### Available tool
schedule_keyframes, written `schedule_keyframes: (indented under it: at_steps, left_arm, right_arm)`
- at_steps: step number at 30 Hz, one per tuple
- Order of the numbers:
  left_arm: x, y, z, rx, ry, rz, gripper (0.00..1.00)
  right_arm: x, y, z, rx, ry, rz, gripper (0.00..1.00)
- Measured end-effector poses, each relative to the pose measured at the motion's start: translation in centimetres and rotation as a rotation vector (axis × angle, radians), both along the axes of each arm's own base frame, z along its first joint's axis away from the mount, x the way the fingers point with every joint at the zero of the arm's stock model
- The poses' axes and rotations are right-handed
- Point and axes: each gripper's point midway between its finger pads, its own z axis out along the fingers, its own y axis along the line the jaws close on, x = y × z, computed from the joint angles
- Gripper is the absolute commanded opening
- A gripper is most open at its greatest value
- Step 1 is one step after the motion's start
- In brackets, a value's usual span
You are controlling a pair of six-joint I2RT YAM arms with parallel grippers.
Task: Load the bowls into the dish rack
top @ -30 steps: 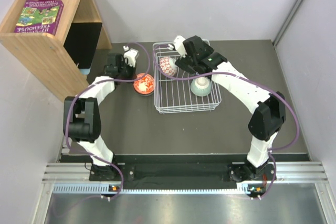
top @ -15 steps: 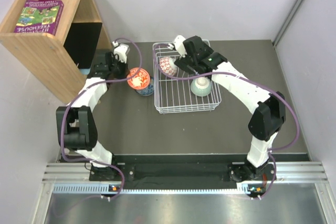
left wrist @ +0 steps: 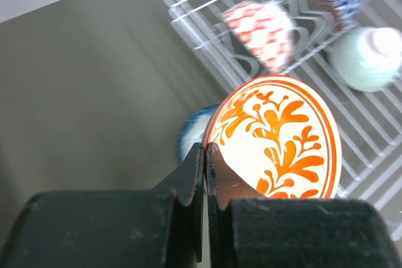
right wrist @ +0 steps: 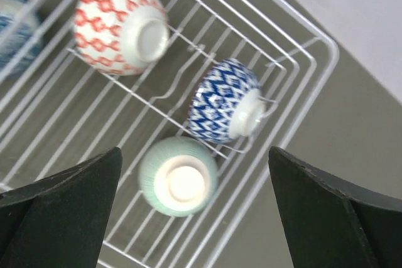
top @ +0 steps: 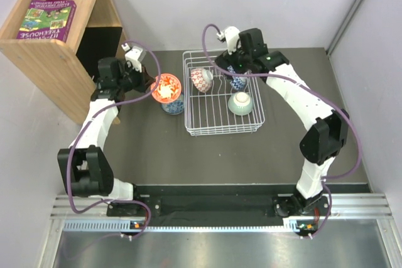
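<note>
Seen from above, the left gripper (top: 151, 84) has lifted the orange-red bowl (top: 166, 87) off the table at the upper left of centre. A second ago the bowl sat low beside the dish rack (top: 223, 133); now it hangs in the air, open side up. In the left wrist view its rim is pinched between the closed jaws. Lifting it has uncovered a blue-and-white bowl (top: 174, 106) on the table just left of the rack. At the upper middle, the right gripper (top: 233, 64) hovers over the rack, and in the right wrist view its jaws are spread wide with nothing between them. Three bowls lie in the rack: the red-and-white bowl (right wrist: 119, 23), a second blue-and-white bowl (right wrist: 220, 108) and the pale green bowl (right wrist: 178, 177). We judge two bowls remain to load.
</note>
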Motion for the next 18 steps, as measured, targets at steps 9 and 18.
schedule_keyframes:
  at_steps: [9,18]
  left_arm:
    - [-2.0,-3.9,2.2,-0.152,-0.021,-0.201,0.00]
    - [-3.6,-10.0,1.9,-0.198,-0.035,-0.419,0.00]
  right_arm:
    - [-2.8,3.8,0.4,0.341,0.203,0.217,1.00]
    - [-7.3,7.3,-1.5,0.609,0.478,0.386,1.00]
